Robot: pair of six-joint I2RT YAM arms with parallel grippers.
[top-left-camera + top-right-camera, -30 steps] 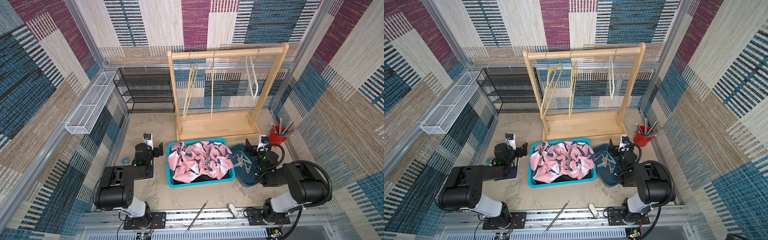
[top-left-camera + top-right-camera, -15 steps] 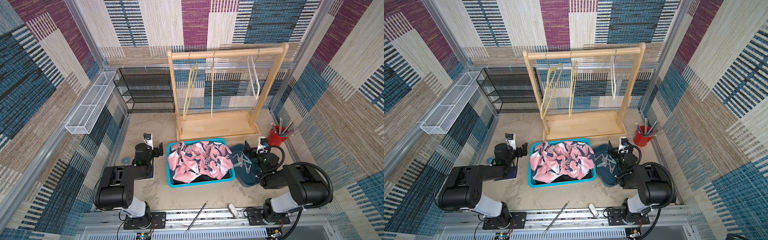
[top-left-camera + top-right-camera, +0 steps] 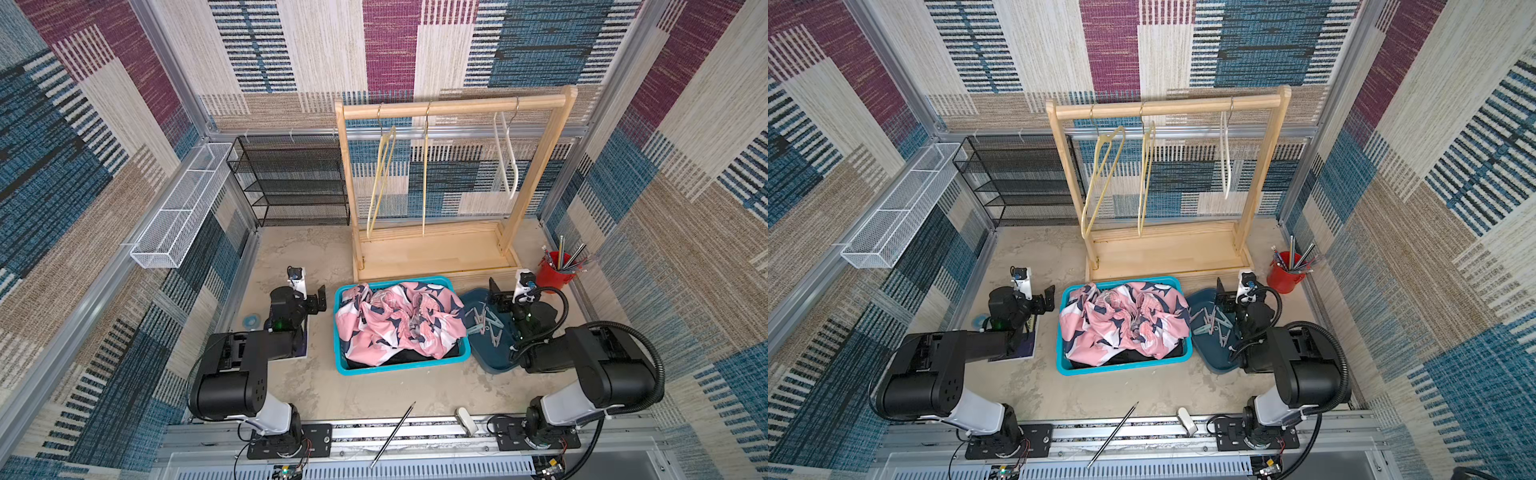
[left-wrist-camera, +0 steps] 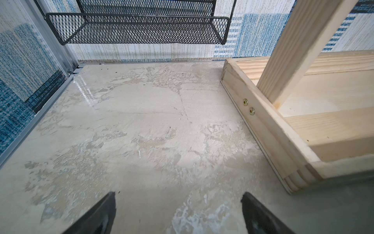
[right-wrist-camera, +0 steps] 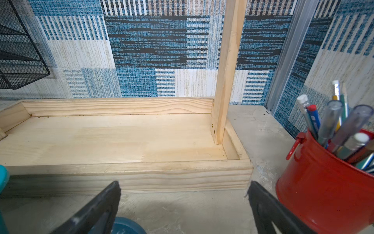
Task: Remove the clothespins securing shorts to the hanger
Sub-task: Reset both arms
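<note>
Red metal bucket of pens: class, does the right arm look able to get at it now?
Probably yes: the open right gripper sits close beside the red metal bucket, with only bare tabletop between them.

Pale wood rack [image 3: 453, 107], cloth shorts [image 3: 395, 328], wire-mesh shelf [image 3: 291, 178]

No text, label or number is legible on anything here.

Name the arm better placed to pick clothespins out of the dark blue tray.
Right. Its open right gripper hangs over the far end of the tray, next to the clothespins. The left gripper, also open, sits on the other side of the basket of shorts.
</note>
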